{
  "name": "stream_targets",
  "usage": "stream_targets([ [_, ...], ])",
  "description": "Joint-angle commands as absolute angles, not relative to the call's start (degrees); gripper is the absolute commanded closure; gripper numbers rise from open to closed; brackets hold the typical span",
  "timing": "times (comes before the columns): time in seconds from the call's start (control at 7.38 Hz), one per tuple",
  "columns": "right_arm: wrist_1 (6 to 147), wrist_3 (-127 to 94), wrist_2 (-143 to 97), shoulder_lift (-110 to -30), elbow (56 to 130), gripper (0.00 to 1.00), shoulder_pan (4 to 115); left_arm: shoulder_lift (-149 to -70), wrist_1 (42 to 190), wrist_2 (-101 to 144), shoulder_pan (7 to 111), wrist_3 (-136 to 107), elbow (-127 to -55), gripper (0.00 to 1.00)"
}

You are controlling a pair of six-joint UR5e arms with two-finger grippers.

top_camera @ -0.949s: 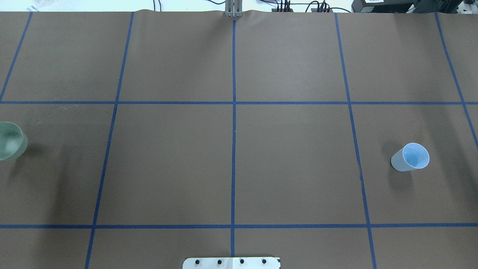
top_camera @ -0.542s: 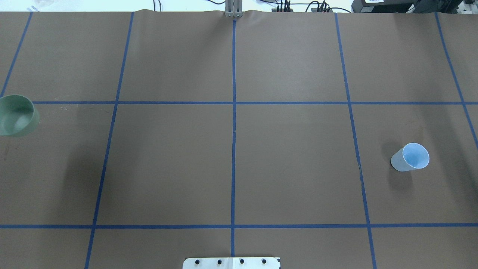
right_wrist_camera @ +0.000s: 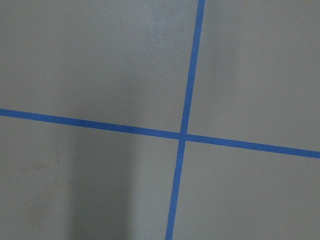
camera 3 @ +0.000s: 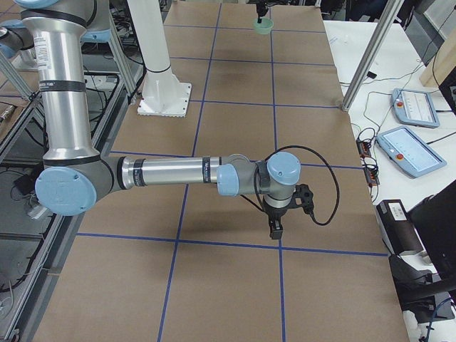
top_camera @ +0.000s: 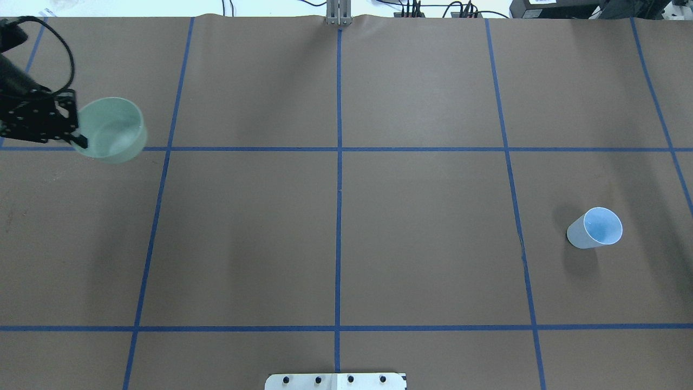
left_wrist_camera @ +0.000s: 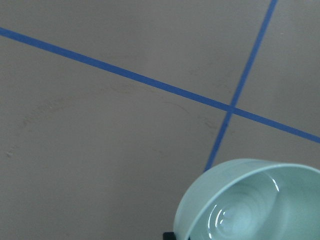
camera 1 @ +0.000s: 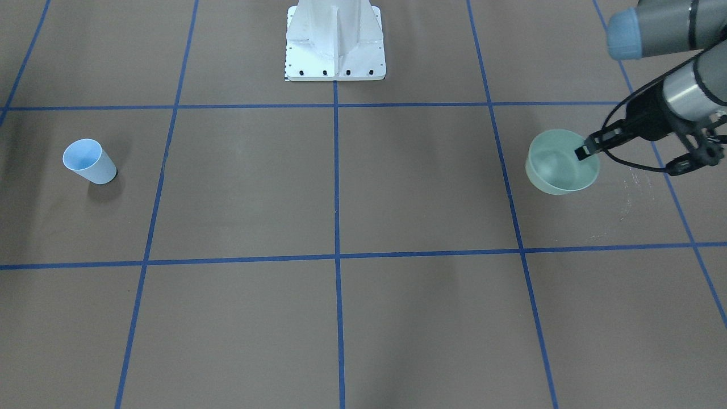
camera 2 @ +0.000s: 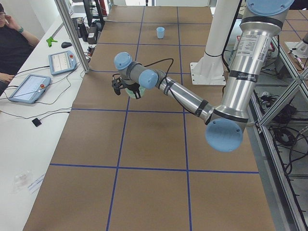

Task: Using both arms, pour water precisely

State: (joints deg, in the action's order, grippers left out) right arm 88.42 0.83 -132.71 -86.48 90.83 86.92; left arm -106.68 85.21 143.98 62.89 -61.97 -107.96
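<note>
- Overhead exterior: left gripper point(top_camera: 80, 140) at the far-left edge of the desk point(top_camera: 335, 233), clamped on the left side of the pale green bowl's point(top_camera: 113, 130) rim.
- Bowl mouth-up and close to level, round with no long axis, over a blue tape line point(top_camera: 243, 149).
- Water point(left_wrist_camera: 227, 220) in the bowl's bottom, visible from the left wrist as white glints and faint rings.
- Light blue cup point(top_camera: 594, 227) upright, mouth up, on the desk's right side, well apart from the bowl, with wide bare desk between them.
- Right gripper point(camera 3: 275, 229) visible only from the exterior right, pointing straight down over the desk; open.
- Label on the left arm's point(camera 2: 250, 53) upright tube too small to read.
</note>
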Motion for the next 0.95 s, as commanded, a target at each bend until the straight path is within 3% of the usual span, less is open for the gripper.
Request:
stream_targets([
  [0.0,88.42,0.88,-132.71,-86.48,90.7,0.0,86.92,-117.99,85.08,137.15,49.9,-81.14,-106.89,1.0],
  [0.27,88.42,0.79,-132.71,-86.48,90.7,0.0,86.92,-126.26,86.04,129.24,41.69,-90.49,-101.02,1.0],
  [0.81,88.42,0.88,-132.71,-86.57,90.7,0.01,86.92,-136.72,105.89,123.22,36.13,-102.03,-77.93,1.0],
])
